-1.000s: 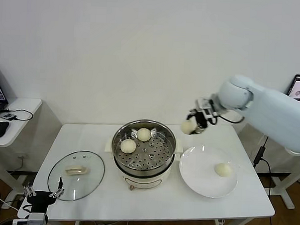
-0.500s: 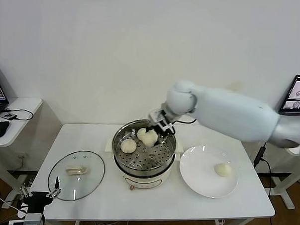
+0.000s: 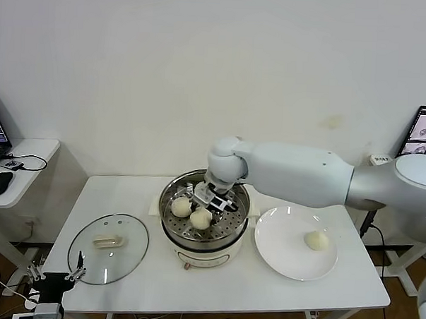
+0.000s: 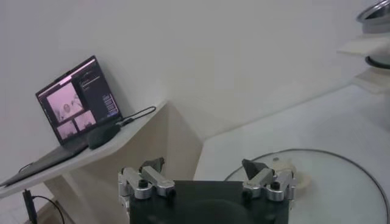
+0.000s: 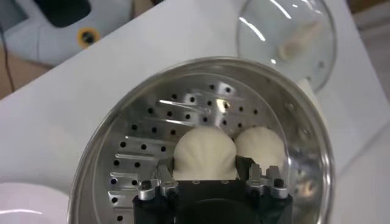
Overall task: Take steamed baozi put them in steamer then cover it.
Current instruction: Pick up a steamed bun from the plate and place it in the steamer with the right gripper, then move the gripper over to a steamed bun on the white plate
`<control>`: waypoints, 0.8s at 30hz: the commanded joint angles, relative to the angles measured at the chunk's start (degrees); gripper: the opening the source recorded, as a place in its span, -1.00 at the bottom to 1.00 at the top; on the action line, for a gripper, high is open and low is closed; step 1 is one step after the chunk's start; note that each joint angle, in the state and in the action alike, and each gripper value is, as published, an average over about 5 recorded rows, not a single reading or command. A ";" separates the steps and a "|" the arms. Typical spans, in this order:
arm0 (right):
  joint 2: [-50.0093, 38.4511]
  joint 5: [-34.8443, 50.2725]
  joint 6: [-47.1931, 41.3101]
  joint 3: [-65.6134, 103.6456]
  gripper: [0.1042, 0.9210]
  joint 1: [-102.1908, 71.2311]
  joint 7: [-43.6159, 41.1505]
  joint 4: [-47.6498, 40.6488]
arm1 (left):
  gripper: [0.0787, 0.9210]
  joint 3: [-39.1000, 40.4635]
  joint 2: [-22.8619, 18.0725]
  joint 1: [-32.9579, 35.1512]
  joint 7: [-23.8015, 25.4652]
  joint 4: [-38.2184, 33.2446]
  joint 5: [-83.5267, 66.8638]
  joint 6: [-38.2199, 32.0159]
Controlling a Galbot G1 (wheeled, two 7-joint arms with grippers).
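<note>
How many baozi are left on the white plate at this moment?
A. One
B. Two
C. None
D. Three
A. In the head view a single baozi sits on the white plate, while the right gripper holds another over the steamer tray.

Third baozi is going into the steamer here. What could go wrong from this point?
1. The right gripper holds a baozi on the steamer tray, right beside another baozi; on release or withdrawal it may nudge that neighbour.
2. Soft dough may stick to the fingers and lift again.
3. One baozi waits on the plate, and the tray is crowding.
4. The lid lies by the parked left gripper; covering remains.
</note>
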 commanded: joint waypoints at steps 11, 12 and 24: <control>-2.14 1.04 3.81 2.29 0.73 2.67 0.04 0.28 | 0.77 0.05 0.33 -0.52 0.02 0.23 0.09 0.02; -3.14 2.19 2.99 3.07 0.75 3.22 -0.30 0.58 | 0.77 0.03 0.45 -0.57 0.05 0.19 0.08 0.04; -24.31 7.13 -20.24 9.35 0.76 6.10 -2.91 7.47 | 0.77 0.54 2.00 -1.24 0.38 -0.04 0.05 0.16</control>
